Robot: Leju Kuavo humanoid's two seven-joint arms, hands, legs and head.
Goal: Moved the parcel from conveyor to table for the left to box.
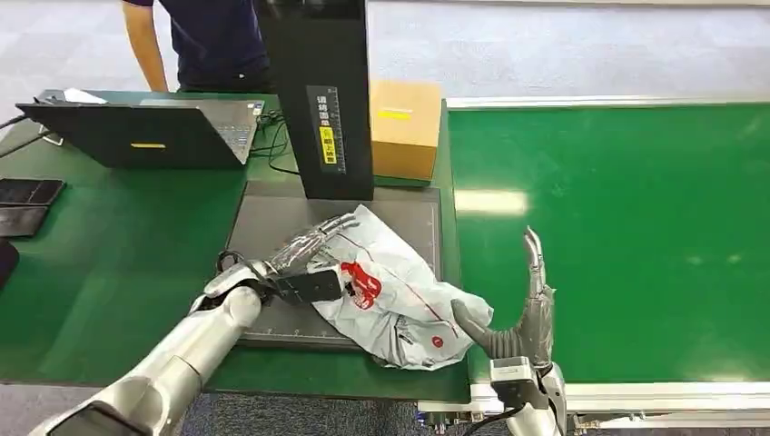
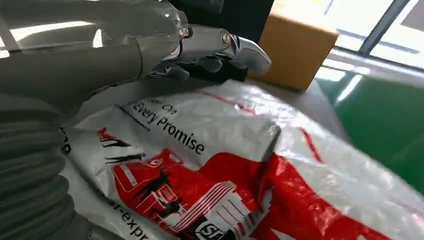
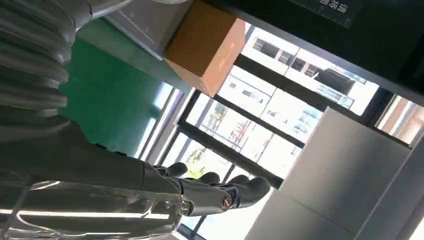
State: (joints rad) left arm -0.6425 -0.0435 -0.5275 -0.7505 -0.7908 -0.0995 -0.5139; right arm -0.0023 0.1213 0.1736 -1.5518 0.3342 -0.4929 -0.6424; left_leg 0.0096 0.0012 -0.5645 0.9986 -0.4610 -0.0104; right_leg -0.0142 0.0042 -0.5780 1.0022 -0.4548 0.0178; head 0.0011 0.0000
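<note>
While on grey mat, parcel [image 1: 390, 291] under left hand [image 1: 309, 243], right hand [image 1: 531, 309] beside.

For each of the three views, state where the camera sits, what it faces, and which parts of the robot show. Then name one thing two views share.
Head view: high on the body, looking down at the parcel; both arms, left hand, right hand.
Left wrist view: behind the left hand, close over the parcel.
Right wrist view: behind the right hand, facing windows.
Shared: cardboard box.
</note>
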